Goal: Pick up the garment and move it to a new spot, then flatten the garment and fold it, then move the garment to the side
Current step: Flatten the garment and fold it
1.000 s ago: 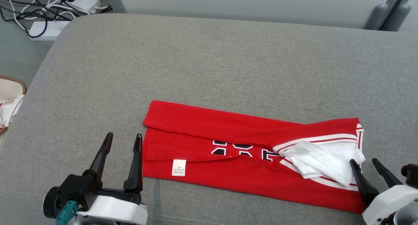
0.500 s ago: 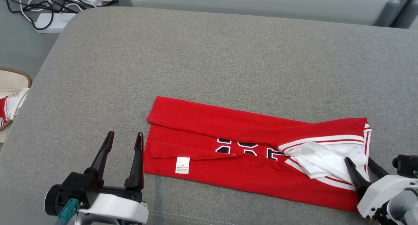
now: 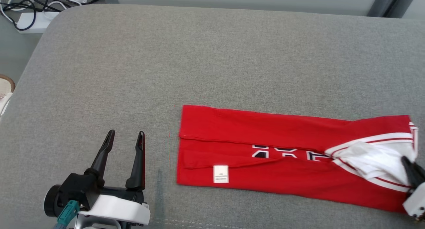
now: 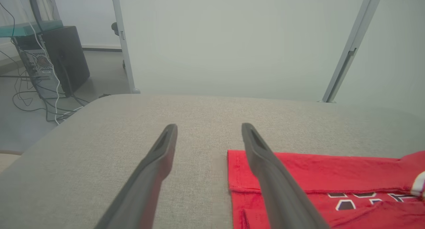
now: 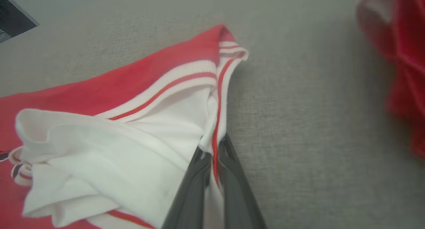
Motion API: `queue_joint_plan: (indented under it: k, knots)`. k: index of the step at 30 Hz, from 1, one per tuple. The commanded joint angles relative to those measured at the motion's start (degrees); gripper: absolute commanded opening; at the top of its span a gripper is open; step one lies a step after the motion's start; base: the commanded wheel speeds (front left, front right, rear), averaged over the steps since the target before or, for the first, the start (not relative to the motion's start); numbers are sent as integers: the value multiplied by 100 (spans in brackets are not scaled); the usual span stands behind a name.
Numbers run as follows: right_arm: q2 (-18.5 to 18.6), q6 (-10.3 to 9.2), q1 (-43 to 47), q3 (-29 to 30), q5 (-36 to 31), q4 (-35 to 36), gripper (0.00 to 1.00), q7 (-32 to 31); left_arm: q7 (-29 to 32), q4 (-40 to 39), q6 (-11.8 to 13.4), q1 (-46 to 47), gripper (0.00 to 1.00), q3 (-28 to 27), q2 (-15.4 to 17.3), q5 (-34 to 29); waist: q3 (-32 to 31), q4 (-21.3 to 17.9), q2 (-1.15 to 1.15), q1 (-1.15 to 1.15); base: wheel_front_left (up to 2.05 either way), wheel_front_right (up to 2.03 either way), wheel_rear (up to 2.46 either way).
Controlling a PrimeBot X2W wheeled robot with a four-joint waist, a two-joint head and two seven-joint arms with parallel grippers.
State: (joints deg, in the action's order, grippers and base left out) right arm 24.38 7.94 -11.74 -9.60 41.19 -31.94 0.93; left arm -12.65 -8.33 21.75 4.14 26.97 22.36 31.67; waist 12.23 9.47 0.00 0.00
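Observation:
The garment [image 3: 282, 149] is a red jersey folded into a long strip on the grey cushion [image 3: 199, 56], with a white label near its left end and bunched white, red-striped fabric at its right end. My right gripper [image 3: 410, 162] is at that right end, shut on the striped white edge; in the right wrist view the fingers [image 5: 212, 147] pinch the red-and-white trim of the garment [image 5: 132, 129]. My left gripper [image 3: 126, 133] stands open on the cushion, left of the garment and apart from it. In the left wrist view the open gripper [image 4: 209, 126] has the garment's corner [image 4: 332, 175] behind its right finger.
Power strips and cables [image 3: 30, 21] lie on the floor beyond the cushion's far left corner. A wicker basket rim [image 3: 5, 86] shows at the left edge. A blurred red cloth [image 5: 405, 56] fills the right side of the right wrist view. A dark computer tower [image 4: 63, 59] stands far left.
My right gripper has shut on the garment's striped white edge. The garment has slid to the right, away from my left gripper, which stays open. The head camera has also shifted.

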Motion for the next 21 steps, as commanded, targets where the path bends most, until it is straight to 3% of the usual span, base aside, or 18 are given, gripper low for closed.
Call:
queue_joint_plan:
  k: [1, 8, 12, 21]
  knots:
    - [333, -45, 164, 95, 84, -6, 0, 122, -50, -131, 14, 299, 100, -226, 122, -49, 23, -52, 0, 0, 0, 0, 0]
    - [696, -45, 182, 372, 102, 124, 0, 162, -34, -155, 38, 345, 100, -242, 165, -64, 108, -302, 0, 0, 0, 0, 0]
    - [516, -45, 68, 138, 326, 893, 0, -102, -5, -175, 35, 422, 100, -222, 184, -87, 156, -413, 0, 0, 0, 0, 0]
    - [-89, -45, -67, -356, 768, 3407, 0, -881, 39, -197, 47, 488, 100, -174, 211, -123, 206, -466, 0, 0, 0, 0, 0]
